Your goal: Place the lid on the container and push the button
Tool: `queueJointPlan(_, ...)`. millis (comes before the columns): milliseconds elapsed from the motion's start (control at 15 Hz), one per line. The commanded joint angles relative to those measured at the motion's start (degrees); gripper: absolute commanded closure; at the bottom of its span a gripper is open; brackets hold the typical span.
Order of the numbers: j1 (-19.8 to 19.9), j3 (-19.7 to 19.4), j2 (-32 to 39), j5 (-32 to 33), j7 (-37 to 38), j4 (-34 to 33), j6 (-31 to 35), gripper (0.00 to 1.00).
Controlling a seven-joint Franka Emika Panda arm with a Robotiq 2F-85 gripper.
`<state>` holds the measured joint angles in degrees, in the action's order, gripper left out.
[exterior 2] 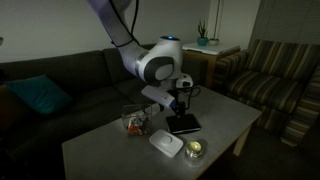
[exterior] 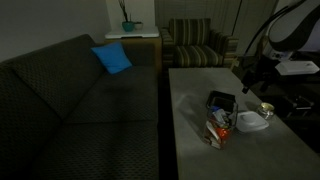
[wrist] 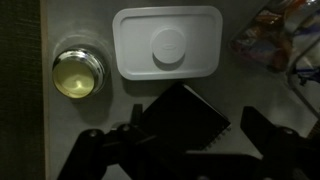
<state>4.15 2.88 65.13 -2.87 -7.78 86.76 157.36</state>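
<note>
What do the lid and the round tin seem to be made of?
Lid: probably plastic, matte white, with moulded rounded corners and a round centre disc. Tin: likely metal, since its rim shines; its pale contents are unclear.

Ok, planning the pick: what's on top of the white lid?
Nothing lies on the lid; its top is bare, with a round disc in the middle. Anything beneath it on the table is hidden.

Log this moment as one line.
end effector: open, empty | lid: flat on table, beside tin | container: uncovered, apart from lid | notebook: below end effector
</note>
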Motion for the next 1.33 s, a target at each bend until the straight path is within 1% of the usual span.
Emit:
queueJointPlan(0, 0.01, -1.13, 10.15, 1.82, 0.05, -12.59, -6.55, 0.00)
queueJointPlan(267, 0.67, -0.64, 17.94, 1.46, -0.14, -22.27, -12.86, 0.00)
queueJointPlan(400, 1.08, 0.07, 20.81, 1.10, -0.72, -25.81, -14.00, 0.00)
queueJointPlan(467, 1.59, 0.74, 22.16, 1.03, -1.94, -27.05, -12.67, 0.00)
queueJointPlan(533, 1.61, 0.68, 18.77, 0.88, -2.05, -21.63, -9.77, 0.00)
queueJointPlan(733, 1.16, 0.05, 19.61, 1.11, -1.36, -21.81, -8.12, 0.00)
queueJointPlan(933, 0.39, -1.02, 19.61, 1.73, -0.75, -21.34, -8.09, 0.00)
queueJointPlan(1000, 0.02, -1.53, 19.61, 1.80, 0.04, -21.62, -9.06, 0.00)
queueJointPlan(1133, 0.10, -1.41, 19.62, 1.31, 0.95, -24.05, -11.84, 0.00)
queueJointPlan(1200, 0.36, -0.84, 19.60, 1.33, 0.06, -22.56, -9.95, 0.00)
queueJointPlan(1267, 0.34, -0.86, 19.52, 1.29, 0.35, -22.90, -10.09, 0.00)
